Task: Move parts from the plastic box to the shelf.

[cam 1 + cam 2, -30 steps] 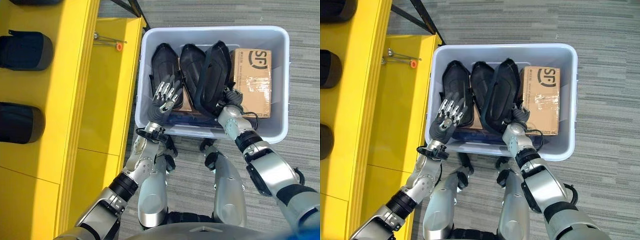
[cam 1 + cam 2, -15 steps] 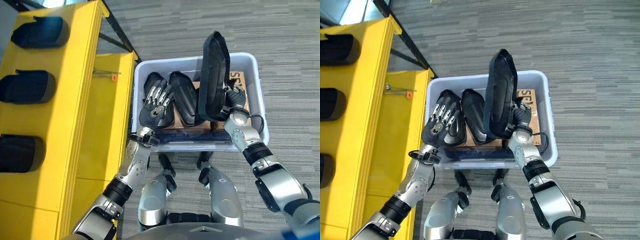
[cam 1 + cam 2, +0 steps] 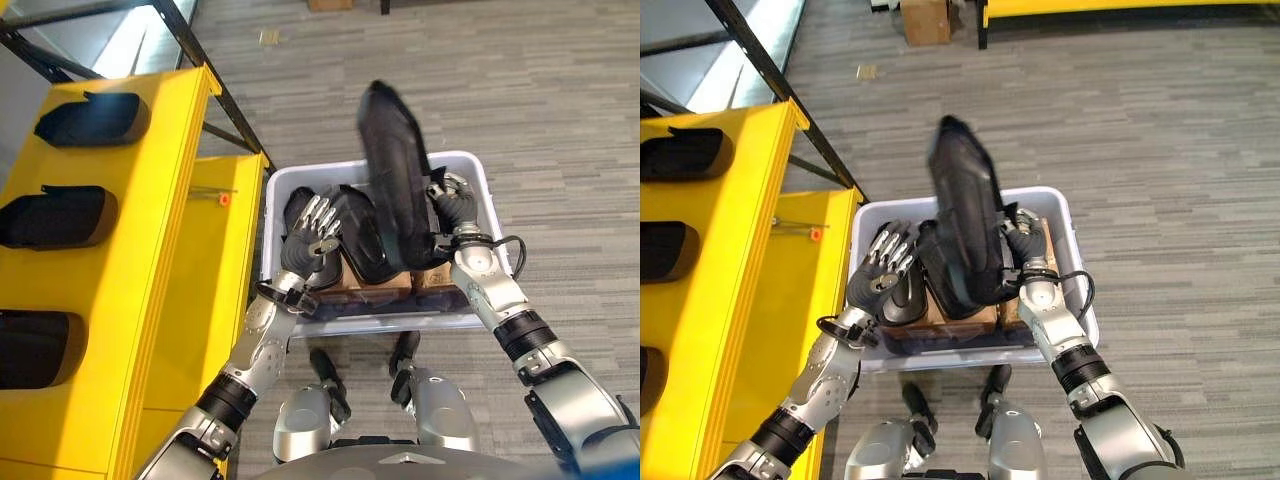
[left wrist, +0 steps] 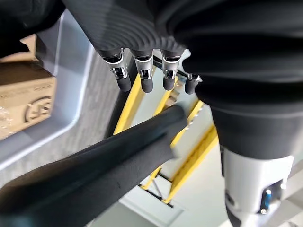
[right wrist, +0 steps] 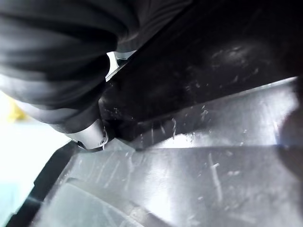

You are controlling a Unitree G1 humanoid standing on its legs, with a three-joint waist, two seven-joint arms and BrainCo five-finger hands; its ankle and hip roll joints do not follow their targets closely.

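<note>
The right hand [image 3: 452, 200] is curled round the edge of a long black moulded plastic part [image 3: 392, 185], pinching it at about its 4 o'clock side. The part stands nearly upright, lifted above the pale grey plastic box [image 3: 478, 180], its top end reaching past the box's far rim in the eye views. In the right wrist view the hand's fingers are mostly hidden behind that black part [image 5: 203, 61], so the grip itself is hard to make out there; 1 silver finger segment [image 5: 90, 135] shows against the dark surface.

The left hand [image 3: 305, 235] hovers over the 9 o'clock side of the box with its fingers straight and slightly spread, holding nothing. The left wrist view shows those dark-tipped fingers [image 4: 144, 80] in a row, with the raised part crossing below them and a brown cardboard carton [image 4: 23, 109] inside the box wall.

In the box, 2 more black moulded parts [image 3: 902, 290] lie side by side, partly covered by the left hand and the lifted part. The cardboard carton [image 3: 438, 277] is mostly hidden behind the right arm, with more cardboard showing under the parts.

At 9 o'clock from the box stands the yellow metal shelf [image 3: 140, 260], holding 3 black parts [image 3: 55, 215] in a column along its outer edge; the nearest one is cut off by the picture's border. A small orange-tipped pin [image 3: 222, 198] lies on the shelf's lower yellow tier just beside the box.
</note>
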